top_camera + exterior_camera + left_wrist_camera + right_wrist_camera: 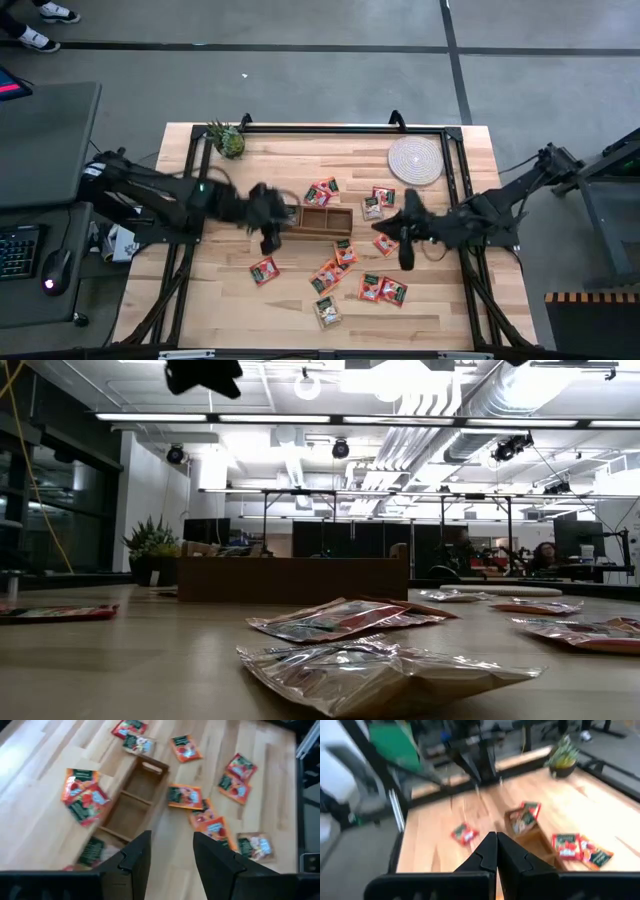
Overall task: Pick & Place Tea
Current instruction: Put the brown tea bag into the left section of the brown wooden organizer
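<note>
Item: left gripper (268, 240). Position: over the table (200, 300), just off the left end of the box (326, 220). Pose: the arm reaches in from the left edge, nearly level, with the wrist turned down; blurred in the high view. Fingers parted to a moderate gap, nothing between them in the wrist view.

Item: right gripper (405, 258). Position: right of centre, among the sachets there, arm reaching in from the right edge. Fingers pressed together, holding nothing.

Item: box. Long brown wooden tray with three compartments, its long axis running left to right across the table. Two compartments look empty in the left wrist view, though one sachet lies inside the third, at the box's left end, in the right wrist view.

Item: tea (264, 270). Flat sachets, mostly orange-red, a few beige, all but one lying on the wood. One lies alone just in front of the left gripper, towards the near edge. A pair (322, 192) lies just behind the box. A cluster (332, 272) lies in front of the box, and more lie to its right (378, 200), (383, 290).

Deciding relation: the lone sachet lies nearest the left gripper, near side of it and slightly left. The left arm is nearer to it than the right. Judgement: a short drop towards the near edge would suit, fingers straddling the flat packet.

Other: mat (415, 160) far right corner; plant (228, 140) far left corner.
</note>
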